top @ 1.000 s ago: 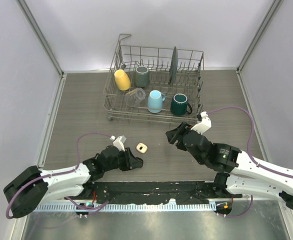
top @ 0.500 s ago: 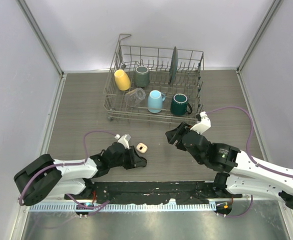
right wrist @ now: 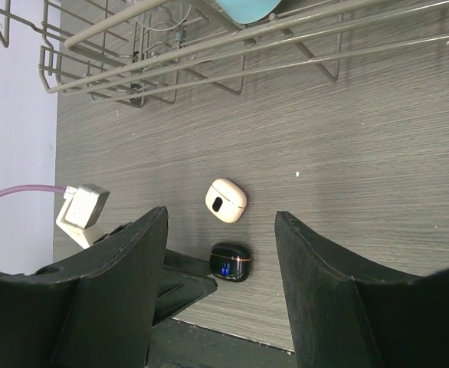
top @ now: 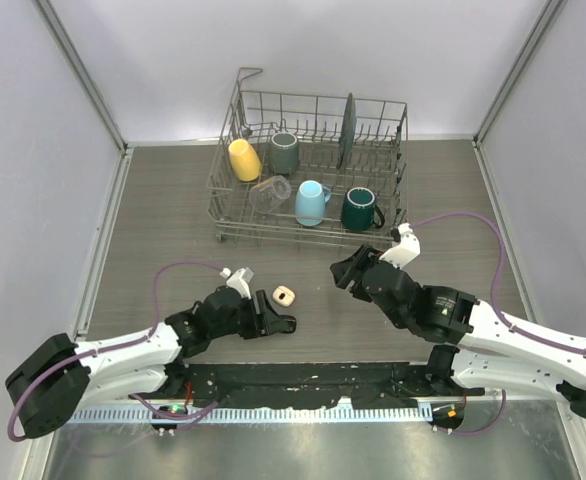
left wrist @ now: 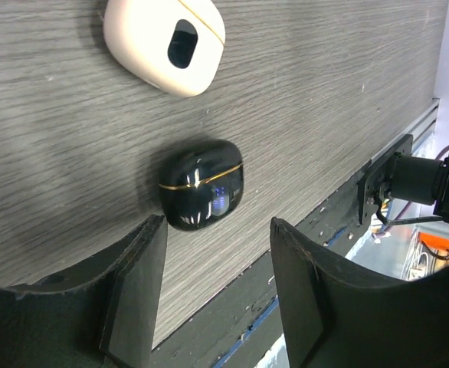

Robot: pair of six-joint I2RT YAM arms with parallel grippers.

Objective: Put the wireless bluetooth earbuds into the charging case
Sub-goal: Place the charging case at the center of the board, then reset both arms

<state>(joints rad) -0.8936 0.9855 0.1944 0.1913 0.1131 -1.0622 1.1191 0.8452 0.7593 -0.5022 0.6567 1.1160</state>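
Observation:
A closed black charging case [left wrist: 201, 184] with a gold seam and a blue light lies on the table just ahead of my left gripper [left wrist: 217, 257], which is open and empty. A closed cream-white case [left wrist: 165, 42] with a dark oval opening lies just beyond it. In the top view the left gripper [top: 273, 324] is low at the table's near edge, with the black case [top: 290, 322] at its tips and the cream case [top: 284, 295] behind. My right gripper [top: 344, 270] is open and empty, raised to the right of both cases [right wrist: 231, 261]. No earbuds show.
A wire dish rack [top: 235, 215] stands at the back, holding a yellow mug [top: 244, 159], a grey mug [top: 284, 152], a light blue mug [top: 311, 202], a dark green mug [top: 359, 208], a clear glass [top: 270, 192] and a dark plate [top: 347, 130]. The table's near edge [left wrist: 301, 222] is close beside the black case.
My left arm reached a little right towards the black case, then drew back slightly. The right arm and the cream case have hardly moved, but the black case has shifted a little right.

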